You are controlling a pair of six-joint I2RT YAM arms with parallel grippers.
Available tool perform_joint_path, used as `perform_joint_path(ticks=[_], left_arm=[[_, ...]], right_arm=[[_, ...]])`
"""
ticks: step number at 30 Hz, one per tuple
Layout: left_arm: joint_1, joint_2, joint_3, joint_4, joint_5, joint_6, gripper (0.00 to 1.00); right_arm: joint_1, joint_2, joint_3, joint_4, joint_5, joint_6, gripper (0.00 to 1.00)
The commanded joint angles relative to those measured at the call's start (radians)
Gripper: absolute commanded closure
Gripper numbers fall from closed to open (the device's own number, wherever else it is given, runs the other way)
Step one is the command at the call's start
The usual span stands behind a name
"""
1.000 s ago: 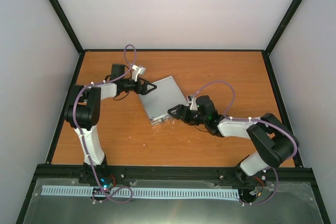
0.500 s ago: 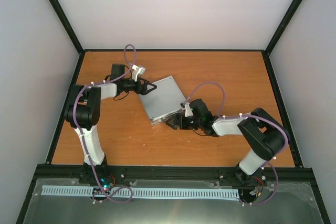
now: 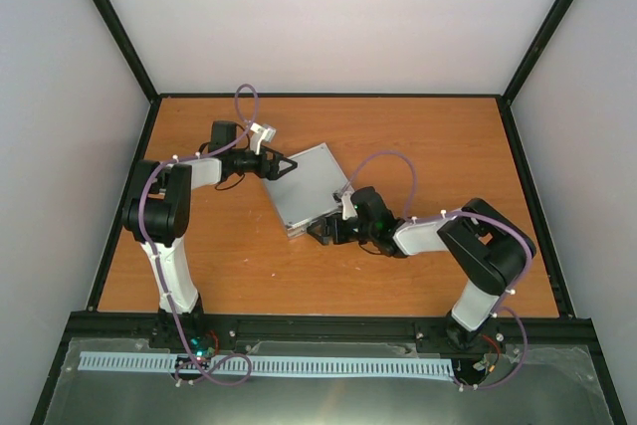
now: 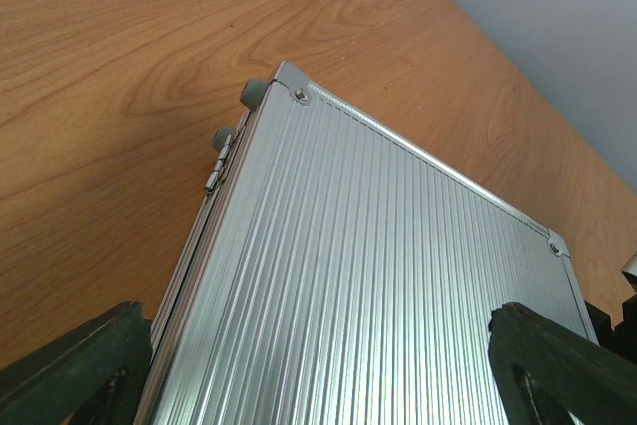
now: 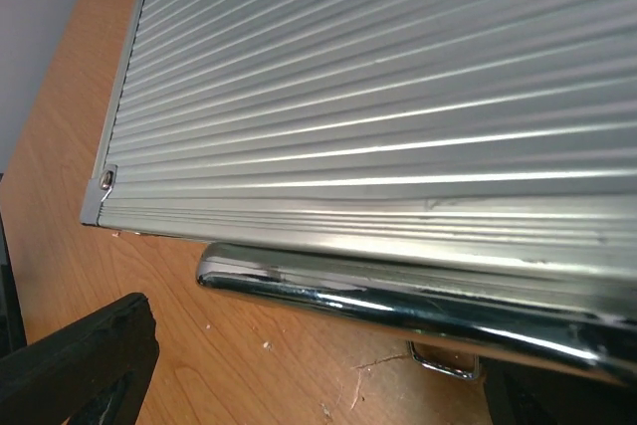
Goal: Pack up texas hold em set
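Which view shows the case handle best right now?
Right wrist: the chrome handle runs close-up along the case's front edge. Top external shows the case small, its handle side crowded by the right gripper. Left wrist shows only the ribbed lid and hinges.

You have the case (image 3: 307, 191) lying flat on the table (image 3: 418, 126), near its middle and turned askew to the edges. From the case's centre, the left gripper (image 3: 284, 166) sits at 11 o'clock, over its far edge. The right gripper (image 3: 320, 234) sits at 5 o'clock, beside the near edge, where the handle (image 5: 398, 298) lies.
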Motion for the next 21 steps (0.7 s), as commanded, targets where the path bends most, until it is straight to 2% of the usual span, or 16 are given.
perform_joint_path(ticks=[1, 8, 13, 21], left_arm=[[-0.011, 0.045, -0.019, -0.069, 0.044, -0.012, 0.07], [-0.011, 0.042, -0.019, -0.073, 0.042, -0.009, 0.07], [-0.011, 0.038, -0.019, -0.076, 0.042, -0.008, 0.06], [-0.012, 0.036, -0.019, -0.076, 0.041, -0.008, 0.07]], right_arm=[[0.016, 0.047, 0.003, -0.018, 0.052, -0.003, 0.11], [0.014, 0.003, -0.008, -0.037, 0.009, 0.113, 0.11], [0.001, -0.024, -0.059, 0.084, -0.095, 0.262, 0.11], [-0.03, -0.038, -0.106, 0.203, -0.181, 0.352, 0.11]])
